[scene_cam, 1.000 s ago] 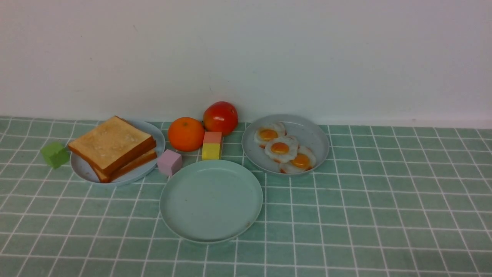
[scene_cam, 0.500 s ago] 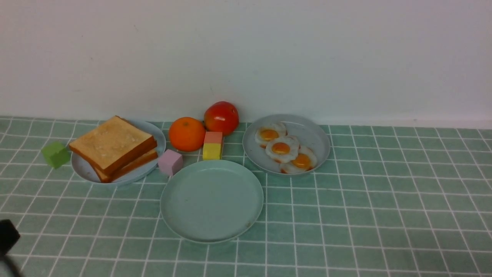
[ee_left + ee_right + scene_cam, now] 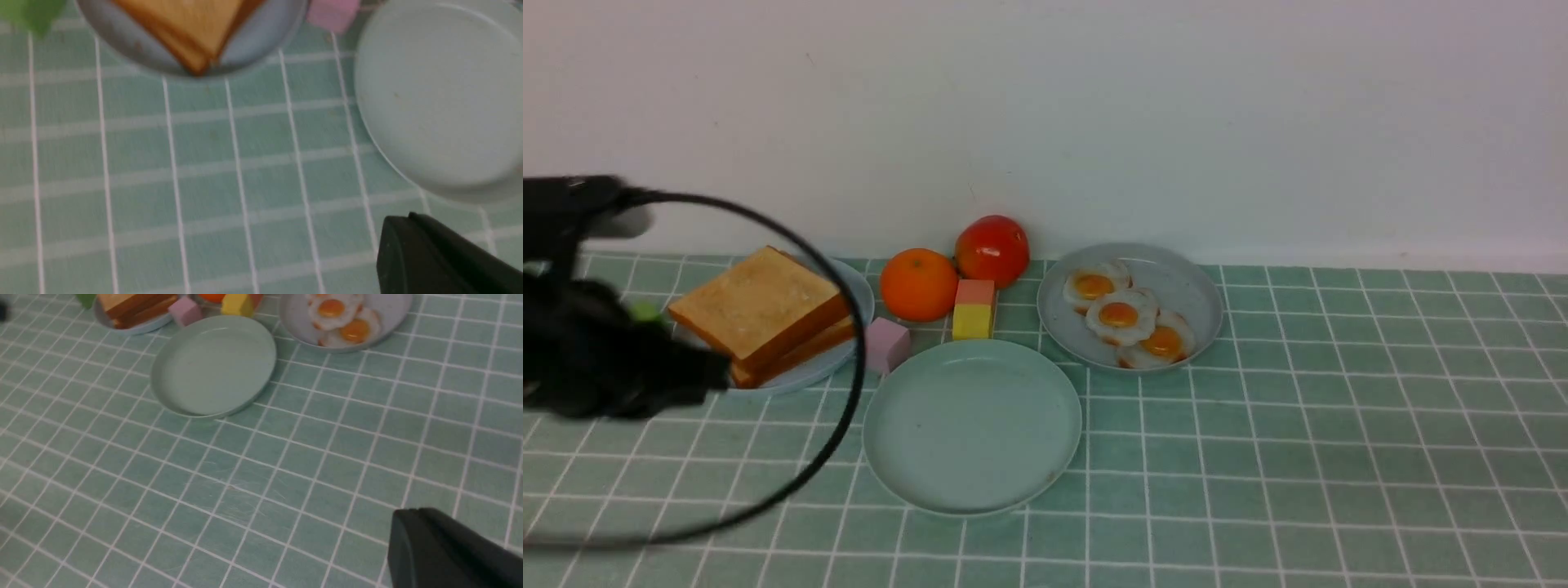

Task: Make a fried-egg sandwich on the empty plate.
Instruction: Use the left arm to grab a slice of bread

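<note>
Broadly, a green checked tablecloth [image 3: 1339,425] covers the table. Over its left side hangs the blurred black left arm [image 3: 580,359], its left gripper [image 3: 698,377] closed on nothing, just in front of the toast plate's near edge. The right gripper [image 3: 445,551] is likewise closed and carries nothing, high over bare cloth well short of the plates. The empty plate [image 3: 972,425] lies in the middle, nearest the robot, nothing on it. Behind it to the right, the grey-blue plate [image 3: 1192,286] holds three fried eggs [image 3: 1121,314]; behind to the left, the light blue plate [image 3: 862,298] holds two stacked toast slices [image 3: 760,306]. An orange [image 3: 919,284], a tomato [image 3: 992,249], a yellow block [image 3: 972,320] and a pink block [image 3: 886,343] sit between them
</note>
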Robot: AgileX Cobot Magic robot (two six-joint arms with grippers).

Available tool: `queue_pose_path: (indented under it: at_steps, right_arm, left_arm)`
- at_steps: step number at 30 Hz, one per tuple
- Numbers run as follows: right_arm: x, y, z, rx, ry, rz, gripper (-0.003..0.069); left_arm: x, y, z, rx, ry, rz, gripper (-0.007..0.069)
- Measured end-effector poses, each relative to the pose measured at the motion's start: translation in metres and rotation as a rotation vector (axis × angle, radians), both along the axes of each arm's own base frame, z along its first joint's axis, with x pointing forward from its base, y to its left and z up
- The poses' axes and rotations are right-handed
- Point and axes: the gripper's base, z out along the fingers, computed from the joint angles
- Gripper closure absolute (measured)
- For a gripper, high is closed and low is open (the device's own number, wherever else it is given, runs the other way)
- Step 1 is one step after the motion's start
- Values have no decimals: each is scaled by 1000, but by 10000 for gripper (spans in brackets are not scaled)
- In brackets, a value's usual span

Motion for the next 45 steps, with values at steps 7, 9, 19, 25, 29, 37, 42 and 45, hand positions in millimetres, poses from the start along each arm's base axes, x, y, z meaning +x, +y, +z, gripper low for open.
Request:
queue_pose_path:
  at_steps: [7, 9, 19, 25, 29, 37, 42, 45]
  right_arm:
    - [13, 9, 10, -47, -6, 105, 659]
    - [13, 8, 10, -56, -9, 109, 659]
    - [13, 8, 9, -69, -12, 110, 655]
    - [14, 8, 12, -56, -37, 98, 652]
    - [14, 9, 13, -38, -38, 101, 648]
    - [13, 11, 13, -4, -24, 116, 641]
    - [11, 13, 12, 15, -1, 135, 637]
    - [9, 14, 11, 10, 18, 146, 634]
  left_arm:
    - [88, -1, -24, 114, 38, -86, 629]
    - [108, -1, -35, 143, 65, -113, 620]
    - [152, 5, -63, 333, 73, -224, 279]
    - [163, 6, -83, 348, 62, -229, 137]
    - [168, 6, -101, 368, 83, -244, 146]
    - [171, 7, -103, 380, 82, -232, 321]
    - [168, 8, -98, 390, 89, -236, 321]
    - [163, 8, -87, 387, 95, -232, 366]
